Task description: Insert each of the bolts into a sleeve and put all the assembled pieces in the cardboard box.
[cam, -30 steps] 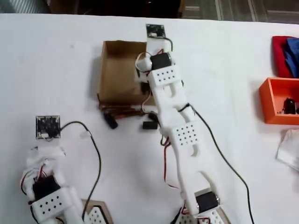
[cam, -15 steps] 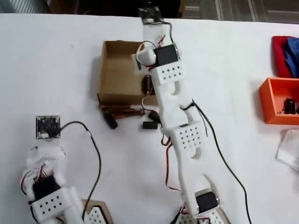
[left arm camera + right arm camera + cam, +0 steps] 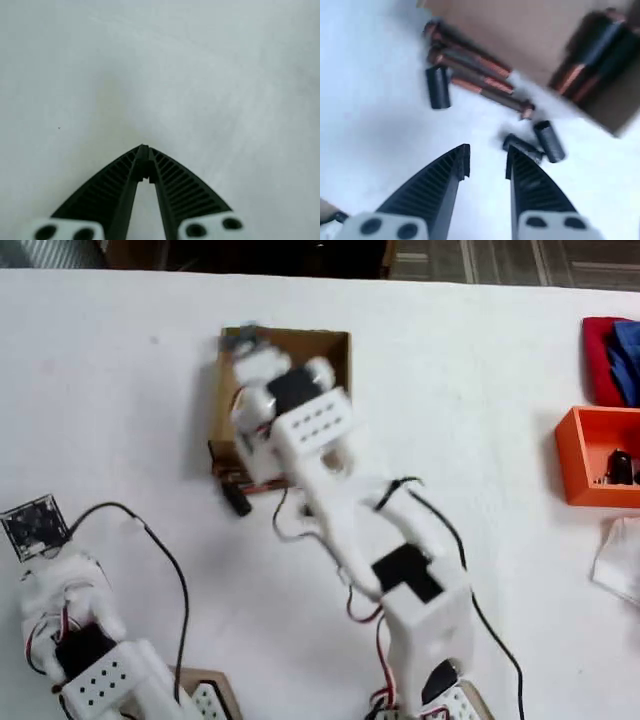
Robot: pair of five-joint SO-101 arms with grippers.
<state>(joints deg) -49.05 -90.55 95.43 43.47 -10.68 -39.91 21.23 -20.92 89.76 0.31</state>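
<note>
Behind right arm [image 3: 312, 428], half-hidden cardboard box [image 3: 333, 348]

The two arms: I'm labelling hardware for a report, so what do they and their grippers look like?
The left arm and right arm are white plastic shells with grids of small holes, black motor blocks and thin red and white wires; a black cable runs along each. The left gripper and right gripper are black, ribbed and tapering, on white bases with round holes.

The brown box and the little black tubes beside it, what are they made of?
The box looks like cardboard: flat, matte brown walls. The black tubes seem smooth plastic or maybe rubber, with a faint sheen; I can't tell which.
</note>
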